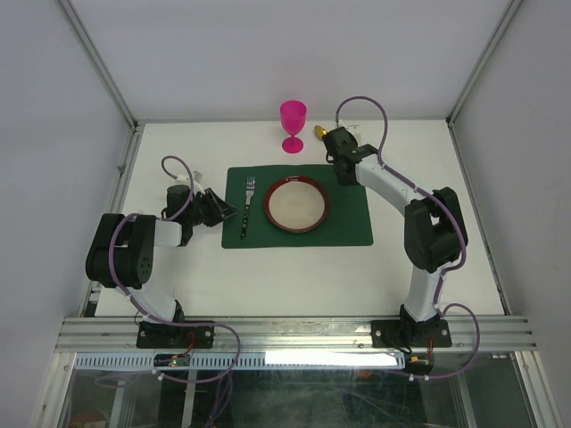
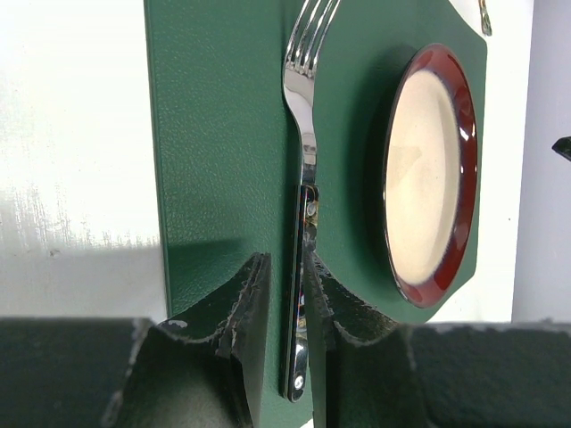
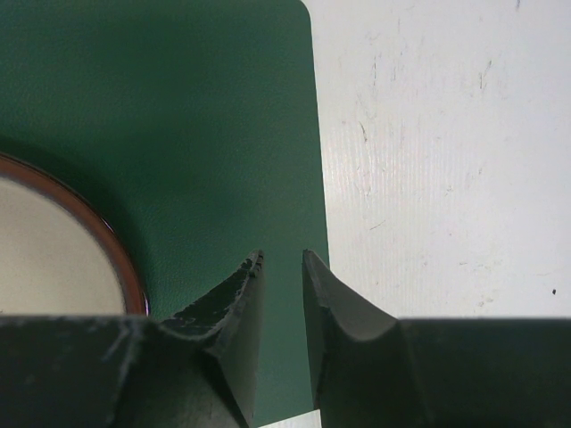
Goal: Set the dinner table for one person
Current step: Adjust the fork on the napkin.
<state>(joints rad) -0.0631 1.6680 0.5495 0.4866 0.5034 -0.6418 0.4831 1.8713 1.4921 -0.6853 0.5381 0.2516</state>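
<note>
At nine o'clock of the plate [image 1: 296,204], on the placemat [image 1: 352,227] mid dinner table [image 1: 294,276], the left gripper [image 1: 230,211], slightly parted and empty, crowds the fork [image 1: 247,209] and could knock it further askew; at one o'clock the right gripper [image 1: 346,176], equally parted and empty, could snag the mat's edge

Bright even light, glare washing out dinner table [image 2: 71,134], soft shadows

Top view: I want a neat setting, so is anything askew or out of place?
Mostly neat: fork lies slightly tilted beside the plate on the placemat. A small gold item lies on the bare dinner table beside the pink goblet; too small to identify.
</note>
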